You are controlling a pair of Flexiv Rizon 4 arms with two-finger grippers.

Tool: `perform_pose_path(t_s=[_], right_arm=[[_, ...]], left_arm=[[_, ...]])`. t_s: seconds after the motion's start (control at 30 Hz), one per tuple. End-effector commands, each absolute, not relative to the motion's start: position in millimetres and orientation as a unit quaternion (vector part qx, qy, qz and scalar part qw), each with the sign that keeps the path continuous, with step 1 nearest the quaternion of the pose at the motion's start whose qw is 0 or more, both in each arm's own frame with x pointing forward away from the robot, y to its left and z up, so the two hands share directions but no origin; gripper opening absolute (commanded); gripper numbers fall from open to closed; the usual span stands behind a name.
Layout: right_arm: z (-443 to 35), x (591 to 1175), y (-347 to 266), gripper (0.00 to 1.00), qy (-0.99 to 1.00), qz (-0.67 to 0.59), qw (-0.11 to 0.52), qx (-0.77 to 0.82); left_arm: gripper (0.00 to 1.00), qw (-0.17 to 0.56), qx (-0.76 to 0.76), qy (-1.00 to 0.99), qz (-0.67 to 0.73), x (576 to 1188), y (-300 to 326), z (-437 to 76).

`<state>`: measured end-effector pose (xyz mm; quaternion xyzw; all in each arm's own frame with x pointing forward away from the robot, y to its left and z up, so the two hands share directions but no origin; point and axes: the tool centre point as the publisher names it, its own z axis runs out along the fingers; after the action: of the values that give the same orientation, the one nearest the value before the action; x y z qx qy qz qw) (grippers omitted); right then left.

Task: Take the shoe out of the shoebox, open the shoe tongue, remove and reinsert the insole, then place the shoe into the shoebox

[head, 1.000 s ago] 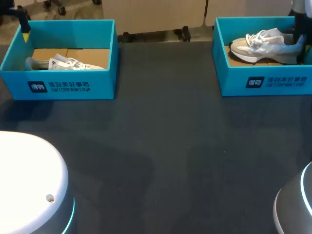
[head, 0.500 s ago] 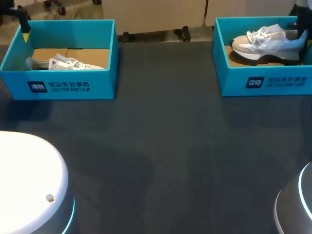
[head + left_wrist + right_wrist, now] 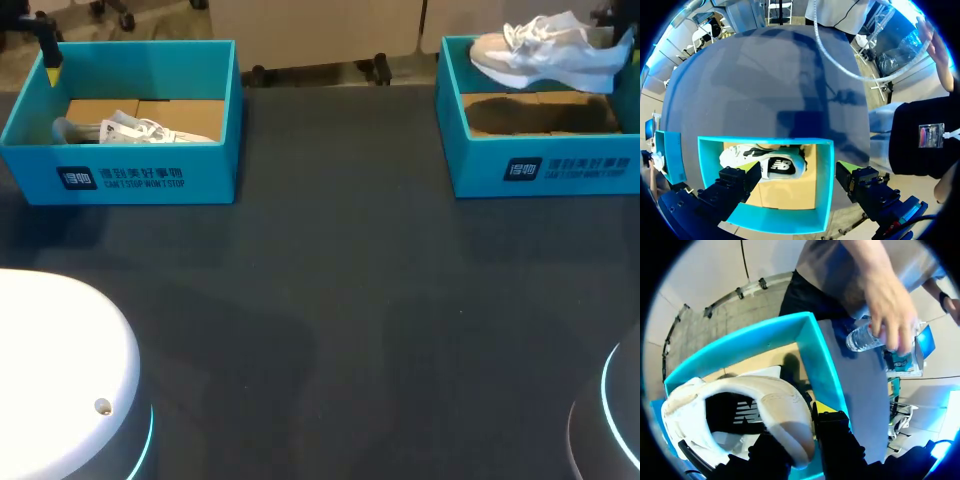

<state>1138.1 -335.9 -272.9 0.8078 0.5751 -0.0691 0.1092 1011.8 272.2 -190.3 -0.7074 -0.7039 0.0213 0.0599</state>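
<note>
White shoe held clear above the far right box.
Right gripper is clamped on its heel; left gripper hangs spread wide, empty, over the far left box holding another shoe.

The shoe sits between the right gripper's fingers, above the box under it, while ahead of and below the left gripper another shoe lies in a second box.

Robot lab: dark bench, left shoebox, right shoebox
</note>
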Motion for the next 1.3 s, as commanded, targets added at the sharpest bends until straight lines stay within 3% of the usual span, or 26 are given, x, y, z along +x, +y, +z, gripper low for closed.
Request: perform_pose_path(t_s=[0.03, 1.3], right_arm=[[-244, 1098, -309, 0.00, 0.563, -0.040, 0.146, 0.812], [-119, 1020, -241, 0.00, 0.588, -0.041, 0.232, 0.774]], left_arm=[[1.00, 0.060, -0.707, -0.704, 0.020, 1011, 272, -190], [1.00, 0.060, -0.707, -0.704, 0.020, 1011, 272, -190]])
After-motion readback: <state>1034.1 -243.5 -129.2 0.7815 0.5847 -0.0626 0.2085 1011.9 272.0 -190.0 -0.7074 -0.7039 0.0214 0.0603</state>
